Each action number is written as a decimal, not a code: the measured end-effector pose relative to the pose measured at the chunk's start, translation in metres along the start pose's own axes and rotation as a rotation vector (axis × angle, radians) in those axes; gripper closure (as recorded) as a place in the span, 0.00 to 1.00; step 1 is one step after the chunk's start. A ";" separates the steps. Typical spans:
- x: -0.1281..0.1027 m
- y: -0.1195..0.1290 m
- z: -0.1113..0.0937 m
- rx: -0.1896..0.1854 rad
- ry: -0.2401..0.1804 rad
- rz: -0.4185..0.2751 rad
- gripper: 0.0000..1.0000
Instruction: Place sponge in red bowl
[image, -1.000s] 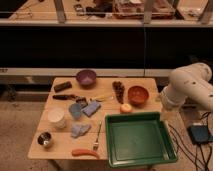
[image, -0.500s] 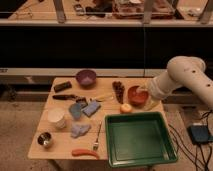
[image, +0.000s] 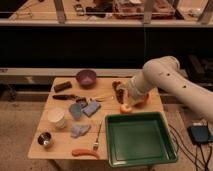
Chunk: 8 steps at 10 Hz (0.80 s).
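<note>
The hand (image: 128, 99) is positioned over the right rear part of the desk (image: 62, 148), just beside the red bowl (image: 144, 101), which is largely covered by the arm. The hand is partly open. The sponge (image: 91, 108) is located near the desk's centre, apart from the hand. A round orange fruit (image: 125, 108) is seen directly in front of the hand. The front right corner is occupied by a green tray (image: 140, 139). A purple bowl (image: 86, 78) is set at the rear edge, and a white cup (image: 56, 118) by the left edge.

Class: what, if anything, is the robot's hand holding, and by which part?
Nothing. The hand is at the red bowl; the sponge lies on the table, apart from it.
</note>
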 end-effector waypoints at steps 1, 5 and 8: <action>0.000 0.000 0.000 0.001 0.001 -0.001 0.35; 0.002 -0.001 -0.001 -0.002 0.033 -0.028 0.35; 0.015 -0.033 0.010 -0.007 0.128 -0.141 0.35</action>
